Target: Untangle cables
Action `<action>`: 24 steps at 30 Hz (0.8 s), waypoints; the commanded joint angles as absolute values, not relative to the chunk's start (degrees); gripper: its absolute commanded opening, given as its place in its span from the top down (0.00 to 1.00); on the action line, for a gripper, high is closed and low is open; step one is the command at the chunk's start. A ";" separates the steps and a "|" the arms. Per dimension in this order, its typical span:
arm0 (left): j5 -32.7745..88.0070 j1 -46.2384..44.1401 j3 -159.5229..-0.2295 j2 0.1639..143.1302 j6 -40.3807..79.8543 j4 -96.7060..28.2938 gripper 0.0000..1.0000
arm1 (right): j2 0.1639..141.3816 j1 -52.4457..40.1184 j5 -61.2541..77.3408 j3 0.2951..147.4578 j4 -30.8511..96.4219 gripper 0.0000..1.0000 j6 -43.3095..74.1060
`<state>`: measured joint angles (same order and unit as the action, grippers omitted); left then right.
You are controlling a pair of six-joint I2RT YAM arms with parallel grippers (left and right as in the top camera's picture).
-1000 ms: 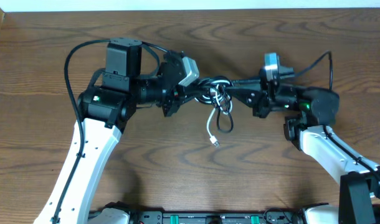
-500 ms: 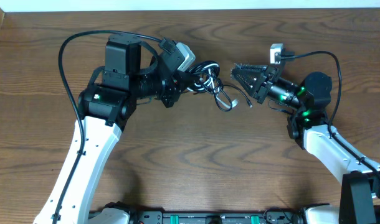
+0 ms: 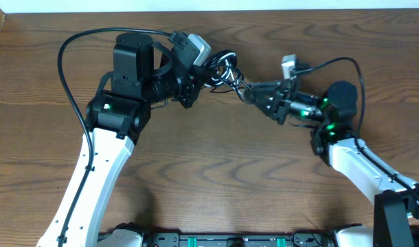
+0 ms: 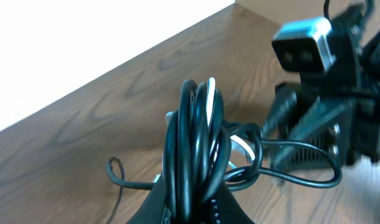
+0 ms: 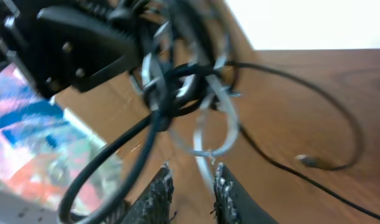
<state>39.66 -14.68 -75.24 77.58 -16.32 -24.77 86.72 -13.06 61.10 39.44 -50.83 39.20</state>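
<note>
The cables (image 3: 225,71) form one tangled bundle of black cords with one white cord, lifted above the table. My left gripper (image 3: 211,74) is shut on this bundle; in the left wrist view the cables (image 4: 196,124) stand up out of the left gripper (image 4: 191,208). My right gripper (image 3: 252,91) reaches in from the right, its tips at the bundle's lower loops. In the right wrist view the right gripper (image 5: 192,168) is open, and the white cord (image 5: 230,121) hangs down into the gap close to one finger. A black knot (image 5: 171,93) sits above it.
The wooden table (image 3: 209,178) ends at a white strip (image 3: 209,5) along the far side. A loose black cord with a small plug (image 5: 308,160) trails over the table. The thick black arm cables (image 3: 69,62) arch beside both arms.
The left gripper has carried the bundle toward the far side. The right gripper let go and opened, drew back to the right, and has now come in to the bundle again.
</note>
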 commanded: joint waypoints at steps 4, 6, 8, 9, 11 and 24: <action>39.33 -14.48 -75.96 77.17 -8.49 -23.42 0.93 | 86.37 -16.73 59.53 39.68 -51.55 0.86 36.95; 39.31 -14.48 -75.96 77.17 -4.60 -22.37 0.93 | 86.37 -16.95 57.80 39.68 -51.11 0.87 36.99; 39.31 -14.44 -75.96 77.14 0.08 -20.97 0.93 | 86.37 -16.91 56.01 39.68 -50.70 0.84 37.01; 39.29 -14.44 -75.96 77.14 1.45 -20.47 0.93 | 86.37 -16.91 55.33 39.68 -50.50 0.80 37.01; 37.17 -14.44 -75.96 77.14 2.28 -20.47 0.93 | 86.37 -16.80 54.48 39.68 -50.52 0.70 37.04; 18.92 -14.55 -75.96 77.14 18.13 -23.03 0.93 | 86.35 -16.16 54.52 39.68 -56.45 0.59 38.00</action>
